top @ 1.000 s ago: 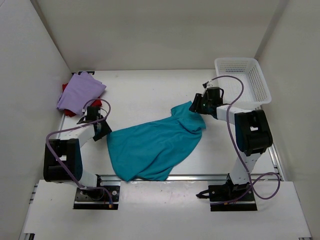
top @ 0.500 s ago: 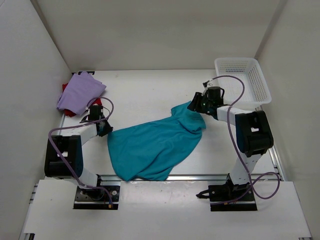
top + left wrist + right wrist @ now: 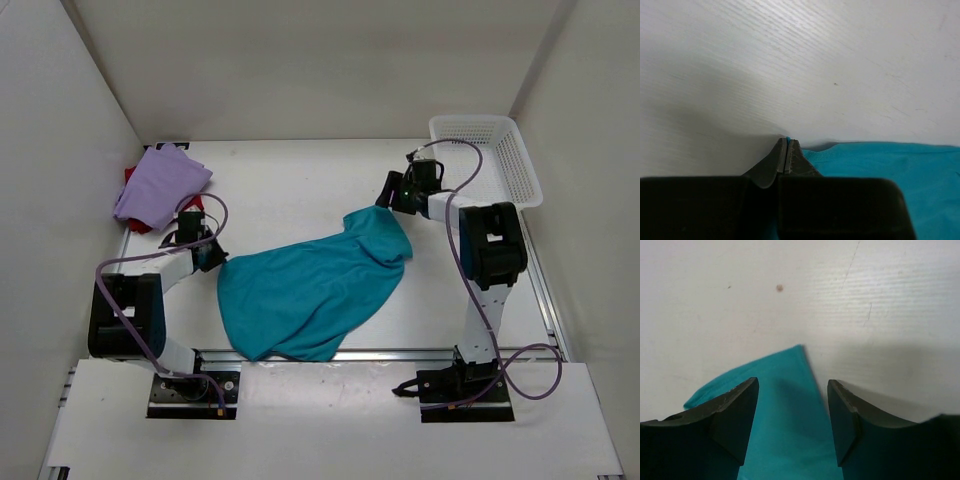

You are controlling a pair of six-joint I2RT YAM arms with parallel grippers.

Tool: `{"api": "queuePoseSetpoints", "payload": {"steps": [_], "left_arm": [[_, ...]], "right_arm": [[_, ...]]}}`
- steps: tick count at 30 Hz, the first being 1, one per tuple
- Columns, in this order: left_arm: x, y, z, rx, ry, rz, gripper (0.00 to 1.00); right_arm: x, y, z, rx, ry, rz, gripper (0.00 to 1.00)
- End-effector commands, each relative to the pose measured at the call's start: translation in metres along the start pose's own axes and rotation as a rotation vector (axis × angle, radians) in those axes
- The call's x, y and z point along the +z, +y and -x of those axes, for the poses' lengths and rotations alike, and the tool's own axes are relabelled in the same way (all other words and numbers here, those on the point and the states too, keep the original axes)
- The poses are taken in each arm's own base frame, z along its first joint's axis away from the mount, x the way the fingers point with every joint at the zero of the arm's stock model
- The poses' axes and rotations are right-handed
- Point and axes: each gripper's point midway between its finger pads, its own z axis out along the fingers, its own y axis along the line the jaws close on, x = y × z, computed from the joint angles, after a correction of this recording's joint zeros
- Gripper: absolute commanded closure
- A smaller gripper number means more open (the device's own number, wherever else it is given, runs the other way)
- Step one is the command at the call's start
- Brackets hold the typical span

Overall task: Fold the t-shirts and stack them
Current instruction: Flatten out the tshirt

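The teal t-shirt (image 3: 310, 290) lies crumpled and spread across the middle of the table. My left gripper (image 3: 213, 258) is at its left edge, shut on a thin sliver of teal cloth (image 3: 890, 170), which shows between the fingertips of that gripper (image 3: 787, 141). My right gripper (image 3: 385, 200) hovers open over the shirt's far right corner (image 3: 780, 430), and the cloth lies flat between the spread jaws of the gripper (image 3: 792, 382) without touching them. The lavender t-shirt (image 3: 160, 185) lies folded at the back left on top of the dark red t-shirt (image 3: 131, 175).
A white mesh basket (image 3: 485, 122) stands at the back right, just beyond the right arm. White walls close in the table on the left, back and right. Purple cables loop off both arms.
The left gripper has closed on the teal shirt's left edge. The right gripper has opened wider and drawn back toward the shirt's far corner.
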Motion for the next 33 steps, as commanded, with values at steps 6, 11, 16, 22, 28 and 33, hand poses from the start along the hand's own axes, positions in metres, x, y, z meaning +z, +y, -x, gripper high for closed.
{"api": "queuePoseSetpoints", "payload": {"steps": [6, 11, 16, 22, 28, 33], "left_arm": [[-0.025, -0.037, 0.017, 0.022, -0.068, -0.146, 1.0], [-0.025, -0.041, 0.015, 0.011, -0.058, -0.166, 1.0], [-0.033, -0.061, 0.025, -0.01, -0.072, -0.243, 1.0], [-0.056, -0.103, 0.071, -0.069, -0.163, -0.377, 1.0], [-0.127, -0.178, 0.18, -0.124, -0.325, -0.593, 1.0], [-0.227, -0.19, 0.255, -0.152, -0.515, -0.753, 1.0]], "right_arm": [[0.026, 0.0, 0.027, -0.077, 0.035, -0.085, 0.5], [0.027, 0.0, 0.021, -0.074, 0.072, -0.106, 0.78], [-0.012, 0.016, 0.052, -0.053, -0.054, -0.07, 1.0], [-0.092, 0.047, 0.14, -0.084, -0.235, 0.018, 1.0], [-0.229, 0.133, 0.31, -0.205, -0.551, 0.126, 1.0], [-0.324, 0.165, 0.307, -0.209, -0.669, 0.254, 1.0]]}}
